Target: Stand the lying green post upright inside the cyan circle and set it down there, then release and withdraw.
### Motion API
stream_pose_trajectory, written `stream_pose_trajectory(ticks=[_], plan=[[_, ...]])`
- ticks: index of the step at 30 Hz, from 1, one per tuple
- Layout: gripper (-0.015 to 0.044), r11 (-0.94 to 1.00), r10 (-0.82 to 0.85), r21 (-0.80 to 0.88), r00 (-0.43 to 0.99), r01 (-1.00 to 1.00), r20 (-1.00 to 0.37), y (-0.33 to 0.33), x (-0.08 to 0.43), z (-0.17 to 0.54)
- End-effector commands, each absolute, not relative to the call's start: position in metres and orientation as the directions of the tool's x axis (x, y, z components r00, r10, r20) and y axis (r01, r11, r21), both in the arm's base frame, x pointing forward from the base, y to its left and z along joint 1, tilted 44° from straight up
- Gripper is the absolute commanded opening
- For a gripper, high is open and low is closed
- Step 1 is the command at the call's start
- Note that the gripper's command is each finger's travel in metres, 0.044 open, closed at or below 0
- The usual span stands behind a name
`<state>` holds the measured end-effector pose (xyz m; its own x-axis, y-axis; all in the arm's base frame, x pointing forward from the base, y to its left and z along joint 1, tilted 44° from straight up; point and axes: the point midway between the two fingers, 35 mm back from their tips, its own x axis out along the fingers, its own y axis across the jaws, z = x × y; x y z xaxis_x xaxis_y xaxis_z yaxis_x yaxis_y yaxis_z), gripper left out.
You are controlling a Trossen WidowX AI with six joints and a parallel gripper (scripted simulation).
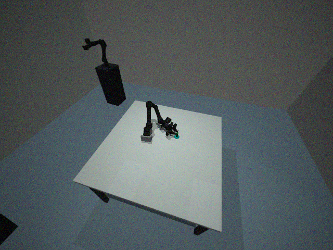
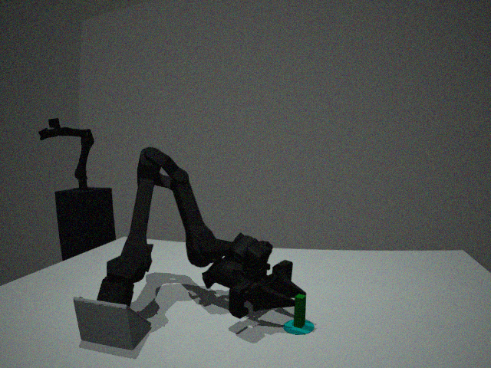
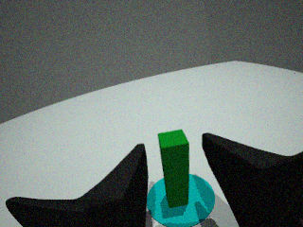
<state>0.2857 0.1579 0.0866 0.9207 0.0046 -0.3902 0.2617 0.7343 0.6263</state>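
The green post [image 3: 173, 166] [image 2: 299, 310] [image 1: 177, 133] stands upright on the cyan circle [image 3: 200, 206] [image 2: 308, 328] [image 1: 176, 137], on the white table [image 1: 161, 174] [image 2: 396, 297] [image 3: 76, 139]. My gripper [image 3: 173, 145] [image 2: 291, 297] [image 1: 173, 132] is low over the table and open. Its two dark fingers stand on either side of the post. In the wrist view a gap shows between each finger and the post. The post's foot rests inside the circle, toward its middle.
A grey block [image 2: 104, 323] [image 1: 146, 138] sits at the arm's base, left of the circle. A dark pedestal [image 1: 110, 83] [image 2: 85, 219] with a second small arm stands off the table at the back left.
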Motion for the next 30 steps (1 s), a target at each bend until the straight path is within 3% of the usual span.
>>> stream_pose_trajectory(ticks=[1, 6, 25, 30], plan=[[0.0285, 0.735, 0.0, 0.624, 0.92, 0.266, -0.392, 0.157, 0.285, 0.085], [0.04, 0.735, 0.0, 0.624, 0.92, 0.266, -0.392, 0.157, 0.285, 0.085], [0.04, 0.739, -0.008, 0.617, 0.919, 0.27, -0.393, 0.098, 0.303, 0.148], [0.04, 0.798, 0.017, 0.529, 0.866, 0.289, -0.499, 0.101, 0.315, 0.141]])
